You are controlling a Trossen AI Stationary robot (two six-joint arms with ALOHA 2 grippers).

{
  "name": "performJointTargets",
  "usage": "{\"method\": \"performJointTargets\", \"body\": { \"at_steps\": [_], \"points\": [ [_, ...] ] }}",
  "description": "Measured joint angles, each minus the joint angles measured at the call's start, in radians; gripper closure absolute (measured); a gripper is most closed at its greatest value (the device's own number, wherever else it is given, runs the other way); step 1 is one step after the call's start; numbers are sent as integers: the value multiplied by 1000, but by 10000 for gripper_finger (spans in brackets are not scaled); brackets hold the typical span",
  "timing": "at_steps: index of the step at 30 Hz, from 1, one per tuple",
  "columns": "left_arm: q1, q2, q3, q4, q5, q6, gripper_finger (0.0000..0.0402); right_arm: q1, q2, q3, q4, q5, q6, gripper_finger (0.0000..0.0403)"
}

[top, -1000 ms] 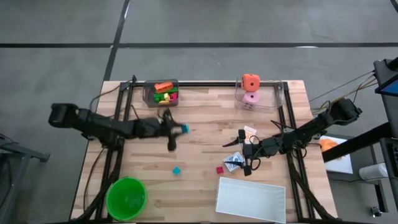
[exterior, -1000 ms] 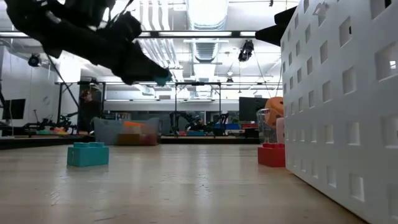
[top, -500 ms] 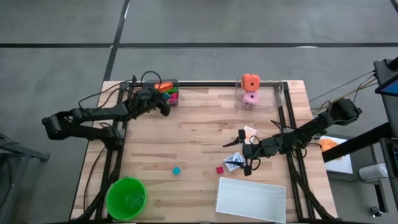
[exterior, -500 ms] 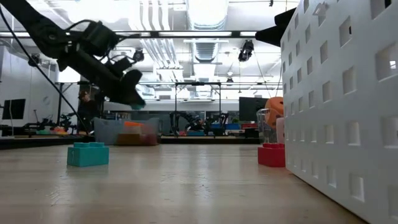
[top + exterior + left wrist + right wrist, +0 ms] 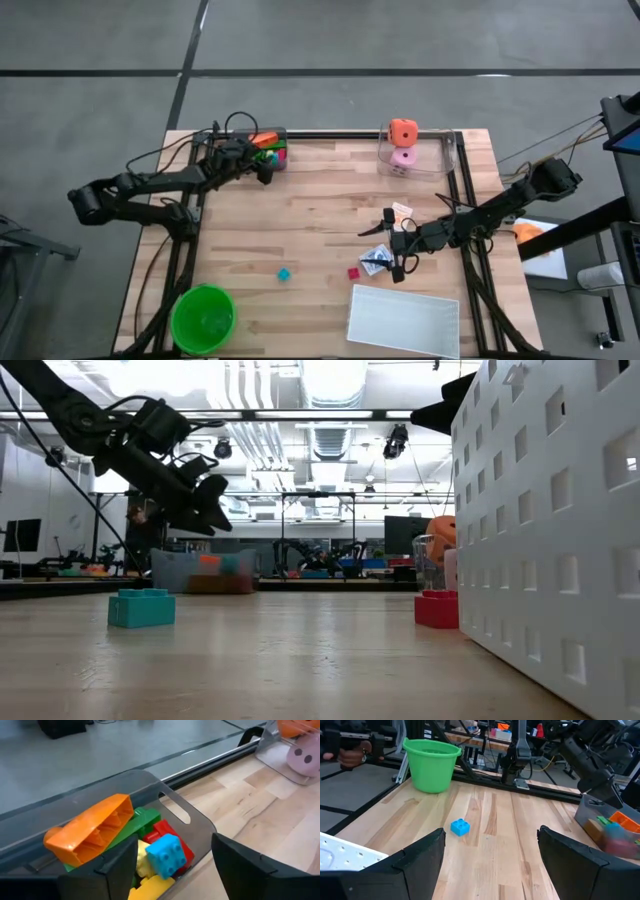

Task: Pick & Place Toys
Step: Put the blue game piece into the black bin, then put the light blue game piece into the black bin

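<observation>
Hovering released over the far-left bin [image 5: 200, 827], the left gripper [image 5: 172, 865] overlooks a blue brick [image 5: 167, 854] among toys.

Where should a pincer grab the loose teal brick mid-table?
Take the teal brick from straight above, across its two flat side walls. It sits flat and studs-up, alone on bare wood, so both sides look free. The open right pincer is nearer.
</observation>
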Motion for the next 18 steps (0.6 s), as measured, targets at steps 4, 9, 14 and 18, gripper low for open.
{"method": "performJointTargets", "body": {
  "at_steps": [4,9,14,18],
  "points": [
    [-3,0,0,2,8,0,142,0,0,0,0,0,0,90],
    [-38,0,8,13,107,5,141,0,0,0,0,0,0,90],
    [-148,0,38,-5,271,81,141,0,0,0,0,0,-3,90],
    [-297,0,82,-105,305,138,140,0,0,0,0,0,-3,90]
  ]
}}
